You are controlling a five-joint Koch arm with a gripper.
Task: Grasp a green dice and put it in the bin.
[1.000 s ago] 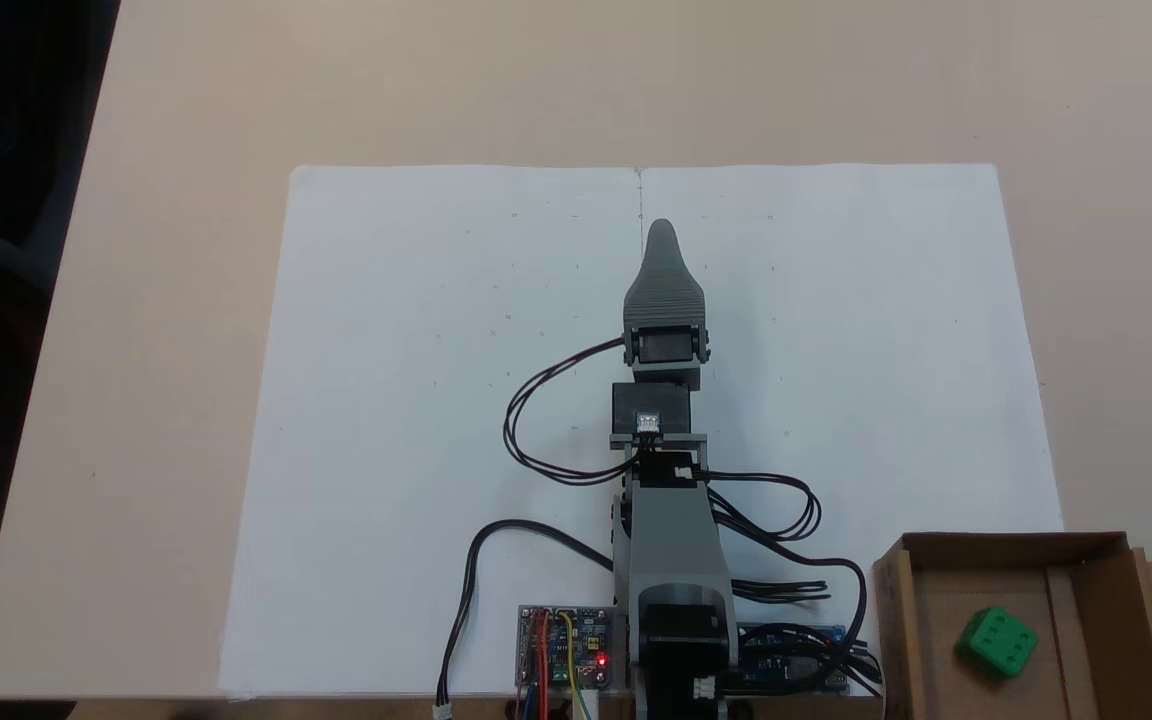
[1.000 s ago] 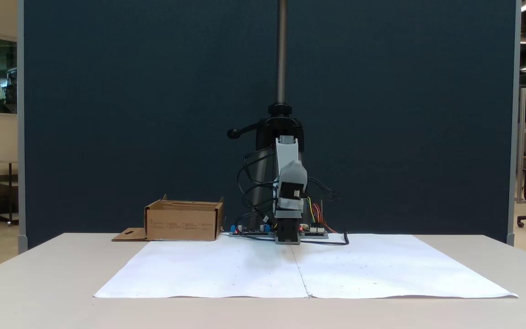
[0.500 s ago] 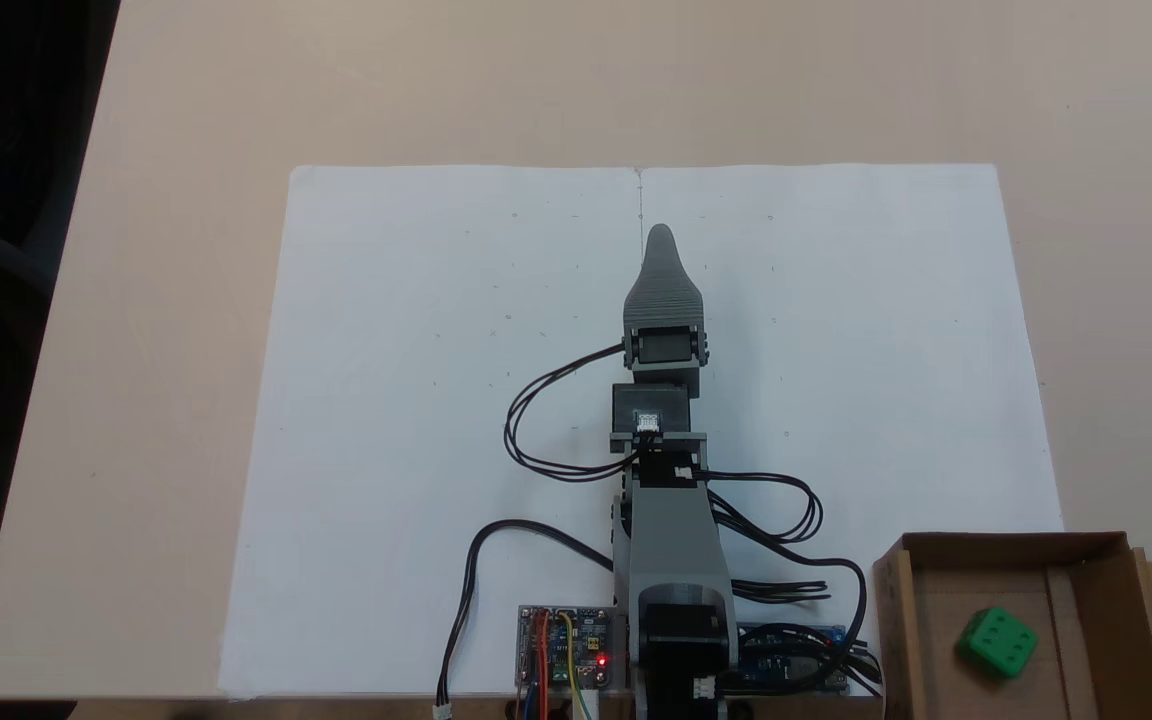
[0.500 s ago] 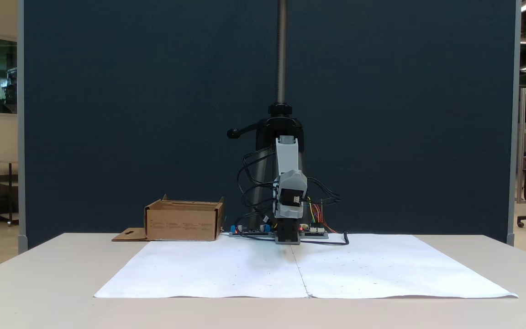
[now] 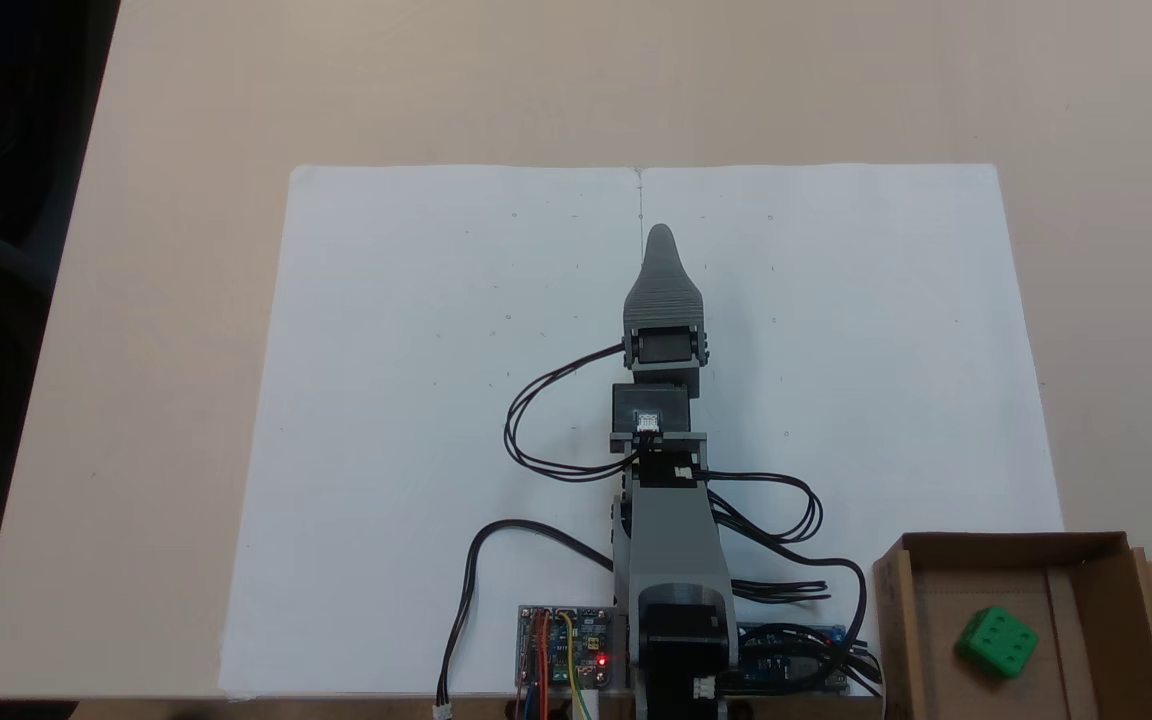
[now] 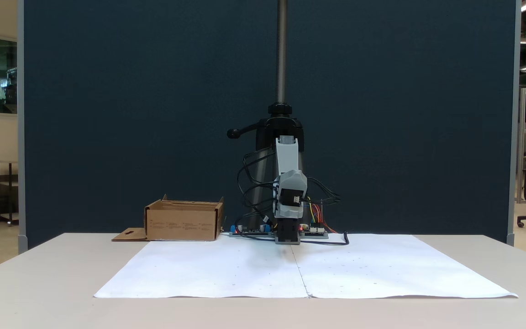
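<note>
The green dice (image 5: 997, 642) lies inside the bin (image 5: 1011, 545), a brown cardboard box at the bottom right of a fixed view from above, beside the arm's base. In a fixed view from the front the bin (image 6: 183, 222) stands left of the arm and its walls hide the dice. My gripper (image 5: 660, 238) points away from the base over the middle of the white paper, far from the bin. Only its grey tapered upper jaw shows, so whether it is open or shut is unclear. Nothing is seen in it.
A large white paper sheet (image 5: 416, 400) covers the beige table (image 5: 186, 100). Circuit boards (image 5: 566, 660) and black cables (image 5: 536, 420) lie around the arm's base. A dark stand pole (image 6: 281, 55) rises behind the arm, before a blue partition.
The gripper and forearm dropped a little lower between one second and half a second ago; since then the arm has stayed still. The dice and bin have not moved.
</note>
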